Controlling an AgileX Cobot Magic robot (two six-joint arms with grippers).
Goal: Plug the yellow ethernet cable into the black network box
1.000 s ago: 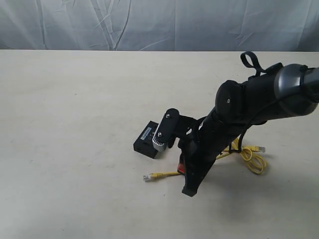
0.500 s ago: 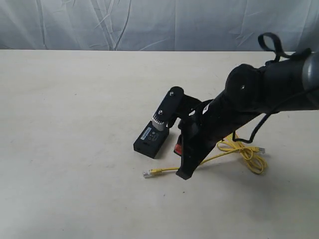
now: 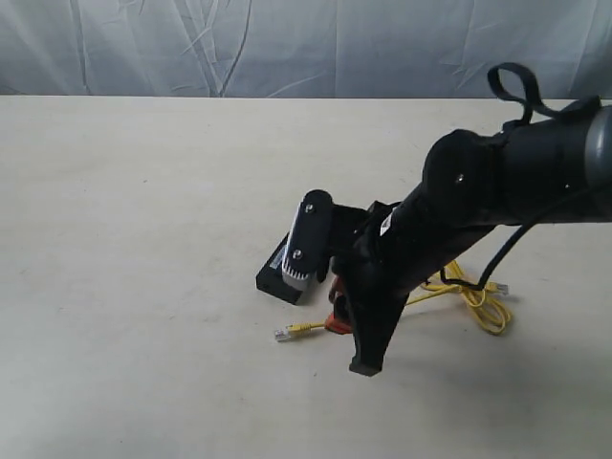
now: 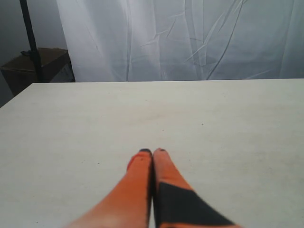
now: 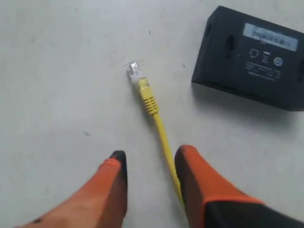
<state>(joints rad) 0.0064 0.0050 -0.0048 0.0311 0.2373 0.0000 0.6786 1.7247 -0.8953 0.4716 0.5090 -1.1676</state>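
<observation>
Right now my right gripper (image 5: 152, 154) hangs low over the pale table (image 5: 57, 95) with its two orange fingers (image 5: 111, 185) spread apart, pinching nothing. The yellow cable (image 5: 151, 102) lies flat on the table and runs through the gap between them (nearer one finger than the other, and I cannot tell whether it brushes that finger's inner edge). Ahead of my fingertips the cable runs on to its clear plug (image 5: 134, 71), which rests on the table out in front of the gripper, apart from both fingers. The black box (image 5: 256, 57) sits flat near the plug but not touching it, off to one side of the line of the cable, with its white label strip (image 5: 270, 37) and small markings facing up. Nothing is plugged into it on the sides I can see. From the outside camera, my right arm (image 3: 497, 186) reaches across the middle and hides part of the box; the plug end pokes out on the left of the gripper, while the looped bundle (image 3: 483, 306) of the same cable lies on the table on the far side of the arm, well away from my fingers. My left gripper (image 4: 152, 151) is elsewhere, above bare tabletop, its fingers pressed together with nothing between them, and neither the cable nor the box appears in its wrist view.
</observation>
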